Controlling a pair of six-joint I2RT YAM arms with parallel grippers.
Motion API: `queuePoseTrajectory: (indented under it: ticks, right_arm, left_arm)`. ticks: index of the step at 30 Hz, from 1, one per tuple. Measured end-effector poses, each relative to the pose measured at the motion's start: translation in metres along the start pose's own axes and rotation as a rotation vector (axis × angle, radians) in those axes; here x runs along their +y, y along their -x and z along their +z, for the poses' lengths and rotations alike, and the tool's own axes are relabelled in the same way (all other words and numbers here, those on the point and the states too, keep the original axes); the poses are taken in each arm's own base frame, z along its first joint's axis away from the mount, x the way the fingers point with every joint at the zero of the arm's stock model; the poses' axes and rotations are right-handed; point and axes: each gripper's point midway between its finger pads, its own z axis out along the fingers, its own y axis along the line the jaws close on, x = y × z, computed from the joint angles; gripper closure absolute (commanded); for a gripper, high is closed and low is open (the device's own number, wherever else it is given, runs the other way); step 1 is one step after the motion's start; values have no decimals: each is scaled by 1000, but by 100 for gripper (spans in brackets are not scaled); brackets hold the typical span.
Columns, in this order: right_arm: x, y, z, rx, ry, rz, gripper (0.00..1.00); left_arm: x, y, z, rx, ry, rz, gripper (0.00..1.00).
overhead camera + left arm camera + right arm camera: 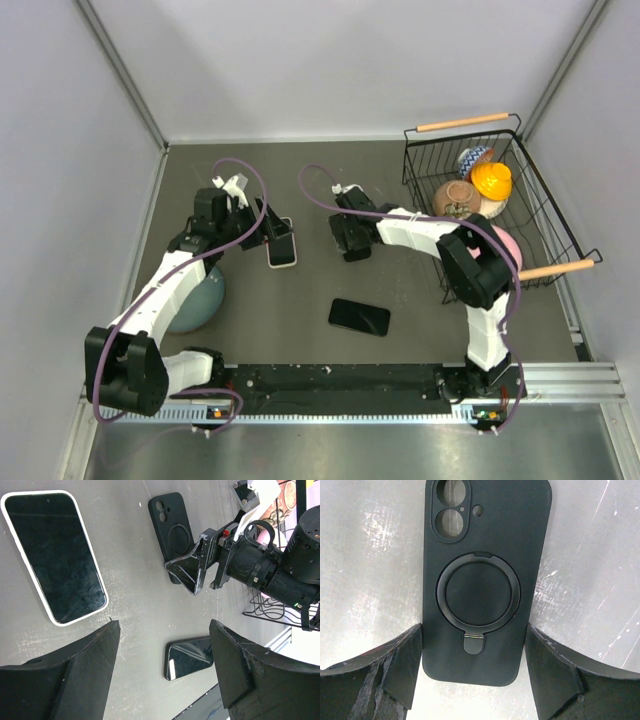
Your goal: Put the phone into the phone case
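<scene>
The black phone case (485, 580) lies back-up on the table, its ring stand and camera cut-outs showing. My right gripper (474, 630) straddles its lower end, and both fingers (405, 665) press against its long sides. In the top view this gripper (352, 240) covers most of the case (347, 228). A white-rimmed phone (282, 243) lies screen-up to the left, and my left gripper (265, 222) hovers open beside it. The left wrist view shows that phone (52, 555) at upper left, with nothing between the open jaws of my left gripper (165, 625). A second, black phone (359, 317) lies nearer the arm bases.
A wire basket (530, 180) with wooden handles stands at the right, holding a yellow bowl (491, 180) and other items. A teal round object (200, 295) sits under the left arm. Grey walls enclose the table on three sides.
</scene>
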Motion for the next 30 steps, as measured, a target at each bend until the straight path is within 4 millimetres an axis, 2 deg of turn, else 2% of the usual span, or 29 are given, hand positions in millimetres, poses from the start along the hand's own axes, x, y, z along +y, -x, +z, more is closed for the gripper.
queuePoseTrajectory:
  ticks: [5, 9, 14, 20, 25, 28, 29, 30]
  right_arm:
    - [8, -7, -10, -3, 65, 20, 48]
    - [20, -14, -36, -22, 169, 70, 52]
    - [44, 8, -84, -148, 353, 164, 55]
    - [67, 36, -131, -277, 549, 248, 55]
    - [82, 39, -150, -296, 663, 290, 55]
    - [85, 35, -153, -287, 695, 302, 55]
    - [86, 32, -153, -281, 704, 304, 55]
    - [87, 30, -154, -276, 713, 310, 54]
  left_arm:
    - [-2, -3, 2, 14, -20, -20, 27]
    - [-6, -10, 11, 45, -65, -49, 27]
    - [-13, -22, 26, 97, -130, -82, 27]
    - [-35, -26, 36, 115, -243, -98, 27]
    - [-61, -20, 34, 88, -361, -102, 31]
    - [-80, -17, 32, 80, -435, -88, 50]
    - [-86, -17, 32, 80, -458, -85, 65]
    - [-91, -17, 33, 80, -479, -81, 75]
